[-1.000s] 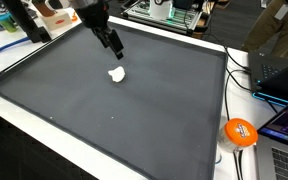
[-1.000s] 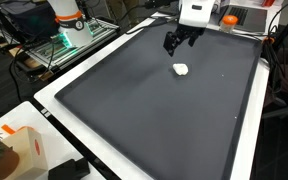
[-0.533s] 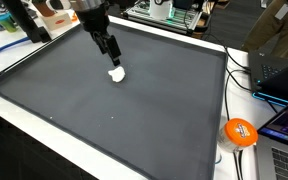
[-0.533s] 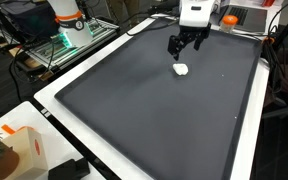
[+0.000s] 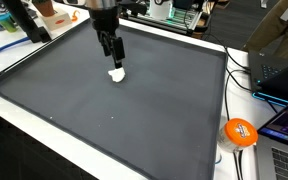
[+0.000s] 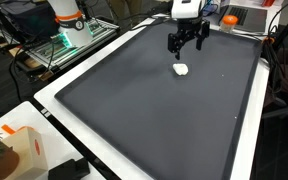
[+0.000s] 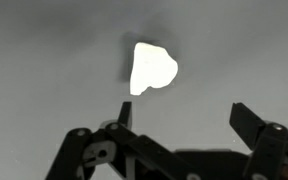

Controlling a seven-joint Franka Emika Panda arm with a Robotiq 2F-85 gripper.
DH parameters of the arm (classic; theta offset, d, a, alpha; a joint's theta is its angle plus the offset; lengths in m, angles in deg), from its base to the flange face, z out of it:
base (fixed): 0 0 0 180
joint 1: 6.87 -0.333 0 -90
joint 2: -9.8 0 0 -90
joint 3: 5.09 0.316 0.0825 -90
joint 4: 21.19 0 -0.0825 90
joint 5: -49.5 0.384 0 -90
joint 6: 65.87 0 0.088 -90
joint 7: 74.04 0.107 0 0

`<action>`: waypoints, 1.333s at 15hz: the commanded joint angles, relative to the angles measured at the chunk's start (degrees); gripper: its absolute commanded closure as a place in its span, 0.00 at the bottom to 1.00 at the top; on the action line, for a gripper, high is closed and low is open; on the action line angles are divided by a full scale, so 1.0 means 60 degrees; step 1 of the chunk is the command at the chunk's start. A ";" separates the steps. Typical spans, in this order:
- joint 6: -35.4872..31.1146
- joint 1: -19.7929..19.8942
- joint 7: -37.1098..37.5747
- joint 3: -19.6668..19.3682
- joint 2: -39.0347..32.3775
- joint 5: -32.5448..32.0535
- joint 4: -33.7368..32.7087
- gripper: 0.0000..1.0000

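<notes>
white lump point(image 5: 116, 74), small and ragged in outline, lies flat on the dark mat point(image 5: 134, 125), toward the side of the mat where the arm comes in and clear of the mat's border. as we judge it, the main risk is a bad line-up: in the wrist view the lump point(image 7: 152, 68) sits nearer one finger than the other, not midway. a straight descent could therefore put a fingertip on top of it or nudge it across the mat. it looks light and the mat looks smooth, so we think one finger touching before the other could push it sideways out of the gap. we also think it may be soft, so a hard squeeze might crush it, though we cannot tell what it is made of. the gripper point(image 5: 113, 58) hangs over the mat just above the lump, with its fingers spread wide apart. it holds nothing and touches neither lump nor mat. in an exterior view the lump point(image 6: 182, 69) shows just below the parted tips of the gripper point(image 6: 184, 47). off the mat, past one corner, an orange round object point(image 5: 240, 131) rests well away from all this.
</notes>
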 commanded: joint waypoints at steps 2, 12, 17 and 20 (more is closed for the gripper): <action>-0.0926 -0.1042 0.2192 -0.0983 0.0456 -0.1886 0.1053 0.00; -0.1990 -0.1227 0.3372 -0.1225 0.0243 -0.2913 0.1049 0.00; -0.2902 -0.1773 0.4575 -0.1915 0.0151 -0.3896 0.1182 0.00; -0.3009 -0.2133 0.5075 -0.2252 0.0118 -0.4328 0.1248 0.00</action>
